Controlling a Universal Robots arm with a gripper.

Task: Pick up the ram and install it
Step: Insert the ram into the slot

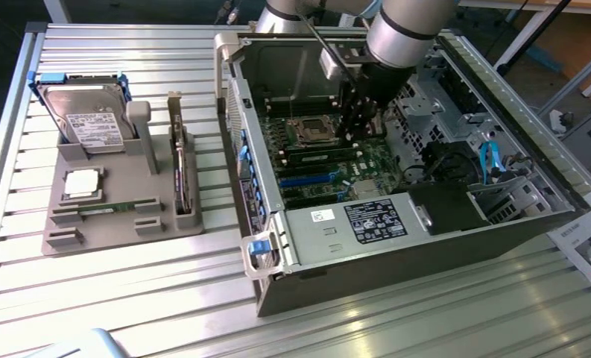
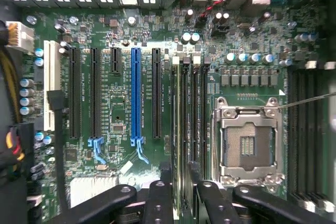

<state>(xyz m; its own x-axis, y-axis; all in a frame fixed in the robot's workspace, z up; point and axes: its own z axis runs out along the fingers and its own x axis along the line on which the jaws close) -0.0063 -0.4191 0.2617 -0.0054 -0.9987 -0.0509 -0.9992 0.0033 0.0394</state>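
Wide open from above into the case (image 1: pixel 305 277), but tight at the board (image 2: pixel 121 24): hemmed in by the socket (image 2: pixel 247 142) right beside the memory slots (image 2: pixel 194 108), plus drive cage (image 1: pixel 519 200) and blue cables (image 1: pixel 489 160) on the exterior view's right. Bare table (image 1: pixel 395 332) on the near side.

No text can be read in either view.
Hard drive (image 1: pixel 89 119): white label with dark print, unreadable.
Case (image 1: pixel 395 261): black label (image 1: pixel 375 219) with white print and white sticker (image 1: pixel 322 216), both unreadable.
Motherboard (image 2: pixel 121 108): white lettering printed beside the slots, too fine to read.
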